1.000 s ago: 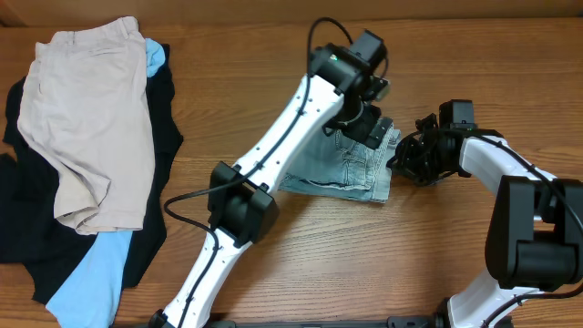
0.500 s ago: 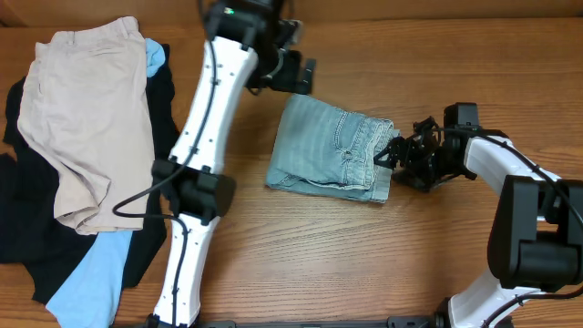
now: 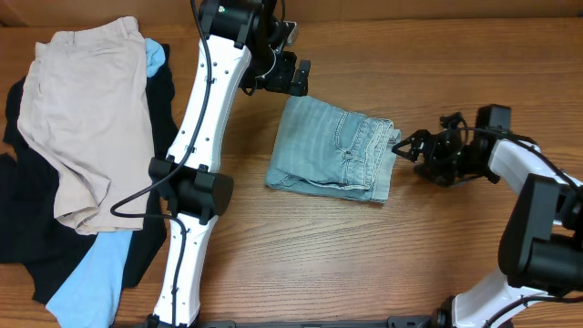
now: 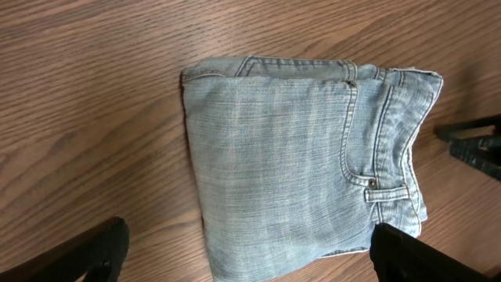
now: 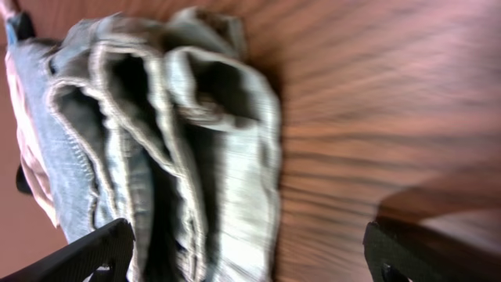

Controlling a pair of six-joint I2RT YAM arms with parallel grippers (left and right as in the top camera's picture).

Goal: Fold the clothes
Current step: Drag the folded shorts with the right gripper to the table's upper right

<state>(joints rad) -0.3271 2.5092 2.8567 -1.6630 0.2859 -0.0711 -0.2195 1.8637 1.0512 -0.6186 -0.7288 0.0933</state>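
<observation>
Denim shorts [image 3: 332,150] are folded into a compact, roughly rectangular stack, lying flat on the wooden worktop [image 3: 437,264] a bit right of centre. The waistband and pocket end points toward the right arm. The left wrist view shows the top face smooth, with a pocket seam and rivet at the right edge [image 4: 305,164]. The right wrist view shows the stacked layers edge-on, a little blurred [image 5: 156,141]. Right fingers [image 3: 410,142] sit low, just beside the waistband end. They are spread wide with nothing gripped, and in the overhead view one fingertip overlaps the edge of the denim. Its own camera shows both tips [image 5: 86,254] at the frame corners and the fabric beyond them. Left fingers [image 3: 293,76] are above the worktop near the far-left corner of the stack, also fully spread and holding nothing. Both tips [image 4: 78,254] are visible at the bottom of its wrist view with the shorts below. The rest of the clothes are piled well apart at the left edge: beige shorts [image 3: 86,118] on top, a black garment [image 3: 27,228] underneath and a sky-blue garment [image 3: 91,273] poking out at the near end.
</observation>
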